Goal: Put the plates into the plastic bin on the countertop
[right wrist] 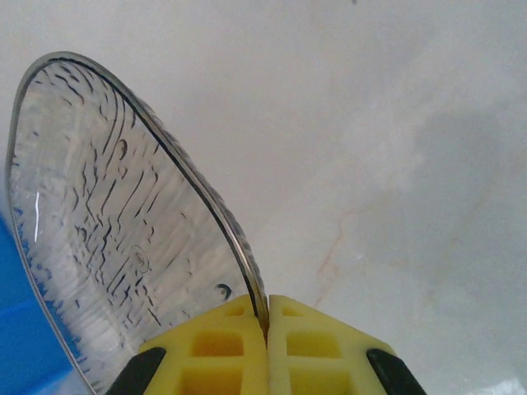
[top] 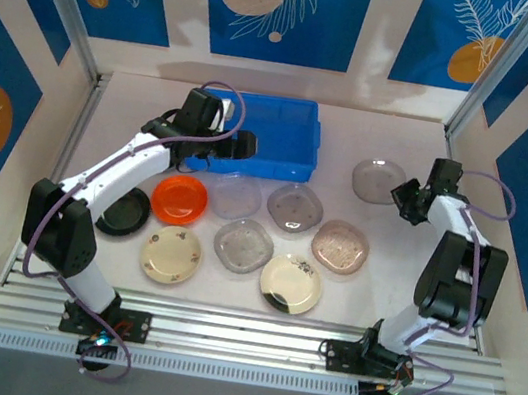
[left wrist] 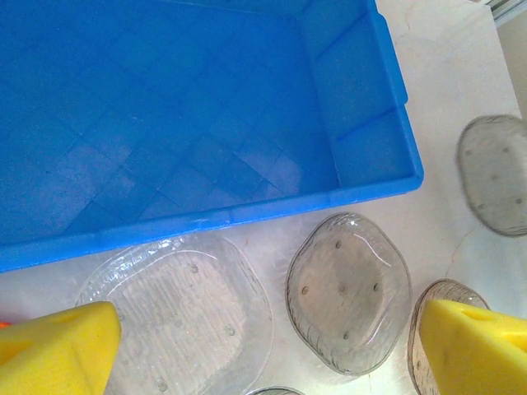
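Observation:
The blue plastic bin (top: 273, 133) stands at the back of the countertop (top: 382, 278), and its inside (left wrist: 165, 123) holds nothing. My left gripper (top: 241, 146) (left wrist: 268, 350) hangs open over the bin's front wall, above a clear plate (left wrist: 181, 313) and a smoky plate (left wrist: 350, 292). On the right, my right gripper (top: 405, 196) (right wrist: 268, 317) is shut on the rim of a smoky translucent plate (top: 378, 181) (right wrist: 107, 230), which is tilted up on edge. Orange (top: 180, 199), black (top: 125, 212) and cream floral (top: 171, 254) plates lie in front.
More plates lie in two rows: clear (top: 237, 196), smoky (top: 295, 207), brownish (top: 340, 246), grey-clear (top: 243, 246) and cream (top: 290, 283). Blue-patterned panels wall in the back and sides. An aluminium rail (top: 240, 341) runs along the near edge.

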`<state>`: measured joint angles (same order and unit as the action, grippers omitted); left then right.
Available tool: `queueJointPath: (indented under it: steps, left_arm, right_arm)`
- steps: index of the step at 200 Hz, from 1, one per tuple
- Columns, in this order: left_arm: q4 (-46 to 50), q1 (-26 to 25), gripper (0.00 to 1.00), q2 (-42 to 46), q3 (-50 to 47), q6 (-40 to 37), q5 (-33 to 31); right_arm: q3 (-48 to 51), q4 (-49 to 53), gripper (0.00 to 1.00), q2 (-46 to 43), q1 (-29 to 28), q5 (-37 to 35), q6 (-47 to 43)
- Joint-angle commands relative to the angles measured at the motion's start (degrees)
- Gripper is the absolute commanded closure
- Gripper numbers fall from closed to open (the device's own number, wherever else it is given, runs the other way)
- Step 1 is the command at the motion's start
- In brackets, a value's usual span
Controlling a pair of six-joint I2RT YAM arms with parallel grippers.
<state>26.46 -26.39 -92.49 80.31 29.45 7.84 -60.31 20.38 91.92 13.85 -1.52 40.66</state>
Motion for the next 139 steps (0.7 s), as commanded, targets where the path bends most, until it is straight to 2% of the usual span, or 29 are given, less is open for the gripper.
queueJointPath:
  steps: [1,40,59,108,139]
  left_arm:
    - [0.5,-0.5,0.07,-0.2,2.1,-1.4,-0.7]
    - [-0.1,-0.5,0.07,0.9,3.0,-2.5,0.8]
    - [0.4,-0.5,0.09,1.1,4.1,-4.8,2.8]
    - [4.6,-0.4,0.12,-0.5,8.8,-11.6,7.4]
    - [5.7,-0.4,0.21,-2.6,10.7,-13.2,12.2]
  right_arm:
    - [-1.3,-0.6,1.0,-7.2,-1.0,1.5,1.6]
    - [-7.7,5.7,1.0,-9.7,-7.1,7.8,-2.9]
    - [-11.7,10.3,1.0,-8.9,-11.5,8.6,-7.0]
    - [-22.8,22.3,1.0,-1.7,-21.3,15.5,-17.4]
    - [-28.1,27.0,1.0,3.0,-27.6,16.5,-23.1]
